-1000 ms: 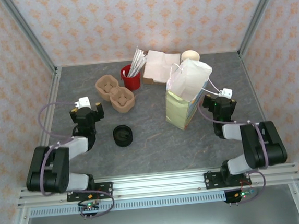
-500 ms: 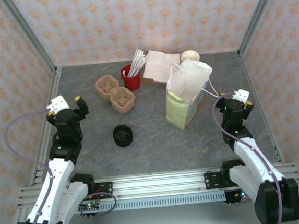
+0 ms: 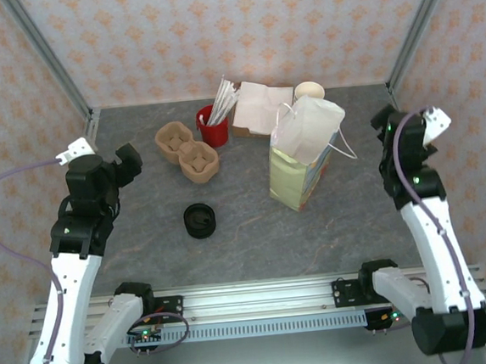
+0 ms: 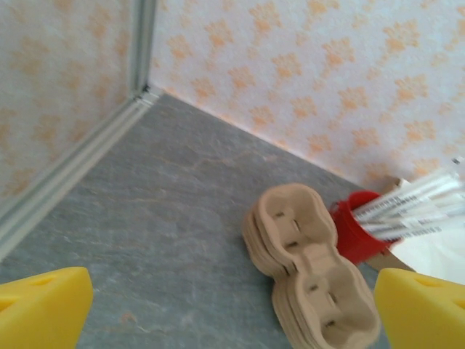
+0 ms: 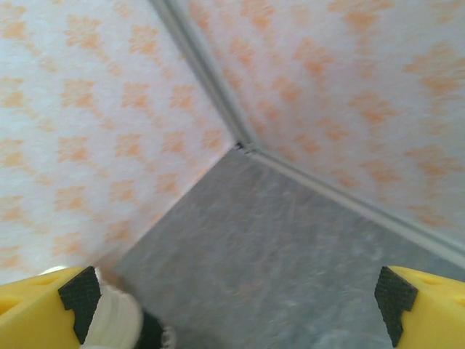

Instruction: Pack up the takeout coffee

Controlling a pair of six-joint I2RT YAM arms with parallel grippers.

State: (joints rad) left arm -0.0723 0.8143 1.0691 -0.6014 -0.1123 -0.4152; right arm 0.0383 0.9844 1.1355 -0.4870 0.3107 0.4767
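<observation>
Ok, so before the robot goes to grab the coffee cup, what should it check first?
1. The left pincer is open and empty: ok.
2. The right pincer is open and empty: ok.
3. The takeout coffee is upright with its lid on: ok, it stands alone on the table.
4. The paper bag is standing up: ok, it is to the coffee's right.
5. The bag's mouth is wide enough for the cup: cannot tell from above.
6. The cup carriers are out of the way: ok, they sit apart from the coffee, farther back.
</observation>
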